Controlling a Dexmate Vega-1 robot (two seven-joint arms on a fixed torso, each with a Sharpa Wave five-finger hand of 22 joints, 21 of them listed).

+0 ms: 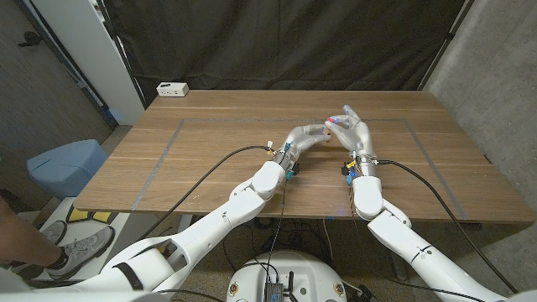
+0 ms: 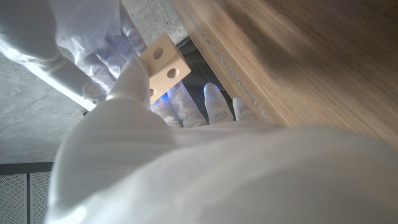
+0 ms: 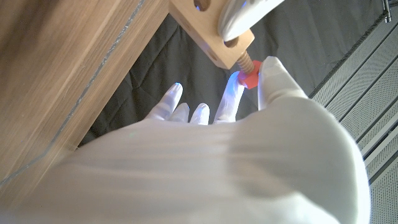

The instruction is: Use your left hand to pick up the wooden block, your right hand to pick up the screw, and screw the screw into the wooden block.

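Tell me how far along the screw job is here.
Done: both pickups. The left hand holds the block above the table, and the right hand pinches the screw. In hand: the screw's thread is entering a hole in the block, red head still standing off. Left: turning it fully in.

The screw's tip is hidden inside the wooden block, itself cut off by the frame edge.
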